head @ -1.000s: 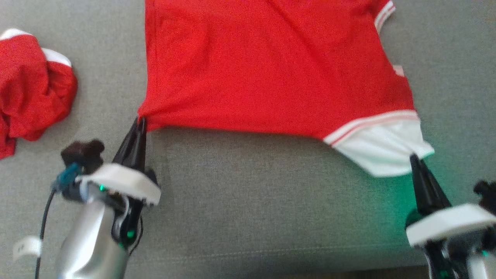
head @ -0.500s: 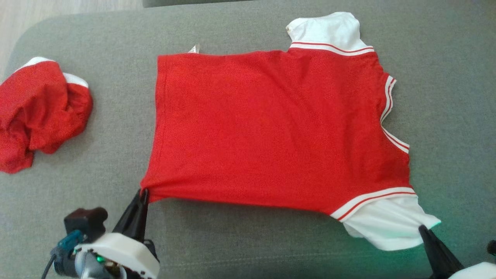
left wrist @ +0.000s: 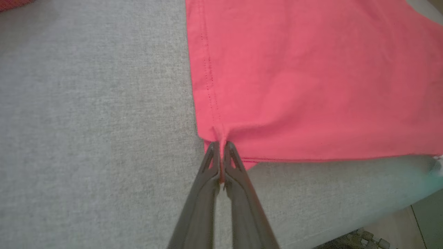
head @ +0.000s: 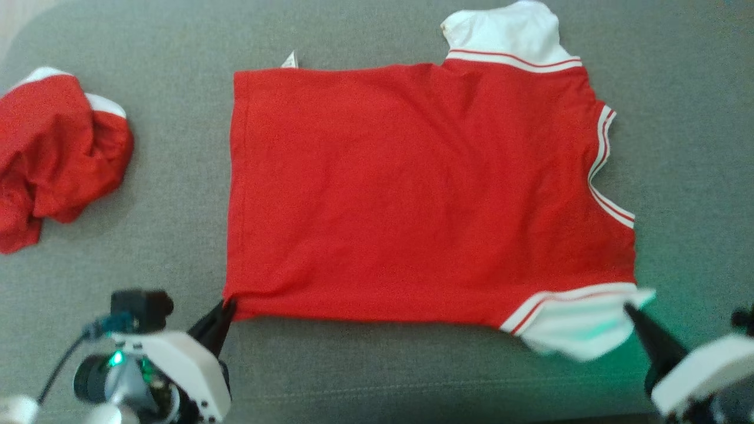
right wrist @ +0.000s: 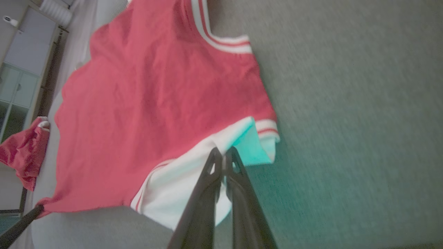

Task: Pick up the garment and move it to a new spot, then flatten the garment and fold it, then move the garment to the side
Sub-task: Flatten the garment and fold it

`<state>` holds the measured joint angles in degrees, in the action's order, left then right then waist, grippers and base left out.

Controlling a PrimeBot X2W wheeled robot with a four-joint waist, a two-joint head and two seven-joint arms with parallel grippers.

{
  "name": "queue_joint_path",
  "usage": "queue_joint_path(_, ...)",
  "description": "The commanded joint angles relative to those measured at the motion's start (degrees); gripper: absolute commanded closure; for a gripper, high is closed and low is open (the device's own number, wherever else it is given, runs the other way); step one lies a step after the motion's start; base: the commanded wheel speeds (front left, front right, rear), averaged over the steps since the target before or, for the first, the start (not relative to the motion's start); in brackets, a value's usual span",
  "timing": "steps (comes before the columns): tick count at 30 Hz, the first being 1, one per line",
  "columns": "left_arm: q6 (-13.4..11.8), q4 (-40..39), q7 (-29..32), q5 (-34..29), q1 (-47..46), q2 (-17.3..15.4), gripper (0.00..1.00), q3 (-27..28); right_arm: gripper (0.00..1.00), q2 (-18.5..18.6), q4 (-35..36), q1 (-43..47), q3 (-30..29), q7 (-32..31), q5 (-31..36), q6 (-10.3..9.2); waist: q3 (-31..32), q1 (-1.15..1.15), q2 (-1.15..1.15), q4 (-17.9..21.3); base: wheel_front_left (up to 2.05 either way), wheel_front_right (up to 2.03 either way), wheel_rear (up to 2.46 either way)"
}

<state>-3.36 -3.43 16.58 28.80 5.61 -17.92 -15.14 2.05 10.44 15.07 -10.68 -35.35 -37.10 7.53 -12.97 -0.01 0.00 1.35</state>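
Pulled straighter than before, the shirt [head: 412,188] lies spread on the cushion [head: 383,365], hem corner clamped in the left hand [head: 227,305], white sleeve in the right hand [head: 628,307]. Flattening is judged underway; a fold is called for next.

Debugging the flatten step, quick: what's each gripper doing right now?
Left gripper: closed, pinching the shirt at its bottom corner.
Right gripper: closed, pinching the shirt's white sleeve.

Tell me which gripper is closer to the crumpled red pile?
Left. The left gripper pinches a shirt corner on the pile's side; the right gripper holds the white sleeve, across the shirt.
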Motion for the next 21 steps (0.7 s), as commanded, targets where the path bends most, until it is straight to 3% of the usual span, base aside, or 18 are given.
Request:
queue_joint_path(1, 1.2, -2.3, 2.5, 1.6, -4.9, -2.0, 1.00, 2.1, 1.00, 0.8, 1.7, -5.6, -0.3, -1.7, -0.6, -0.04, -1.8, 0.01, 0.00, 0.0, 0.00, 0.00, 0.00)
queue_joint_path(11, 5.5, -1.3, 10.6, 5.7, -14.5, -5.2, 1.00, 2.0, 1.00, 0.8, -1.1, -19.4, -3.5, -8.5, -1.8, -0.04, -5.4, 0.01, 0.00, -1.4, 0.00, 0.00, 0.00)
queue_joint_path(21, 7.7, 2.5, 9.8, 6.3, -22.3, -5.3, 1.00, 1.6, 1.00, 0.8, -7.5, -29.7, -3.4, -7.5, -1.4, -0.04, -7.4, 0.01, 0.00, -1.9, 0.00, 0.00, 0.00)
